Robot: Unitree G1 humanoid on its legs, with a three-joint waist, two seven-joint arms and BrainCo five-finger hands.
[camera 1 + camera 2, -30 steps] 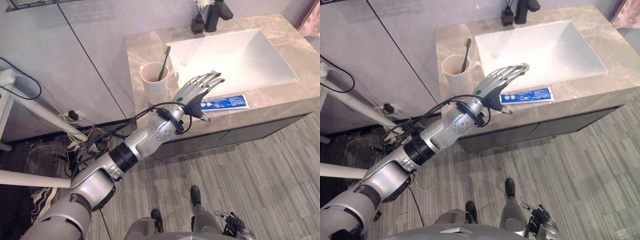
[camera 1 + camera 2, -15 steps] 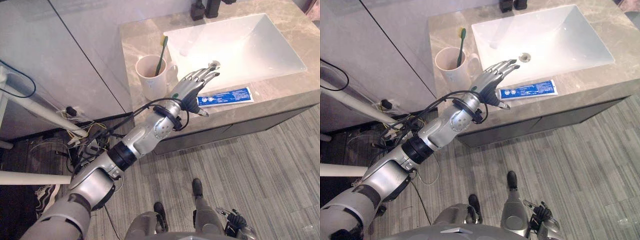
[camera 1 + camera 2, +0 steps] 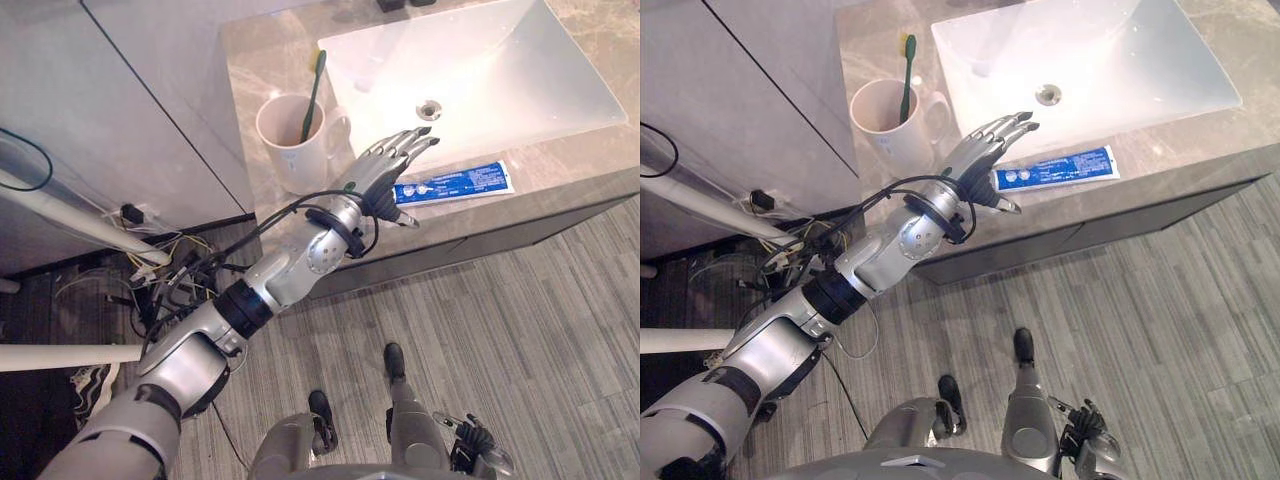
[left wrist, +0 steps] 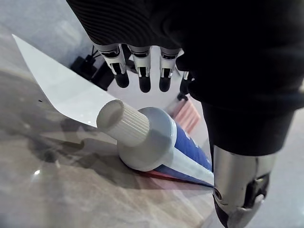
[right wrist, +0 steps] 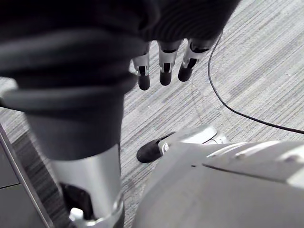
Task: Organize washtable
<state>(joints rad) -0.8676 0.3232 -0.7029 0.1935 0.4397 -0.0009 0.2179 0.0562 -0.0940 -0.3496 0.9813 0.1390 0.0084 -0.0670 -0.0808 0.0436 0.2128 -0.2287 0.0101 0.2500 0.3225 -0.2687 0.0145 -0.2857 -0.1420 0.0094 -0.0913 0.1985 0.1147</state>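
toothpaste tube (image 3: 462, 182): cap end hidden behind left hand (image 3: 385, 168) in head views; tail runs behind the hand's thumb in wrist view | toothbrush (image 3: 313, 88): lower end hidden inside mug (image 3: 283, 140) beside the hand | sink (image 3: 480, 70): far rim beyond fingertips cut by edge | dark items (image 3: 392, 4) past sink: slivers, can't tell what

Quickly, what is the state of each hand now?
Left hand: open, over the toothpaste tube, holding nothing.
Right hand: open, empty.
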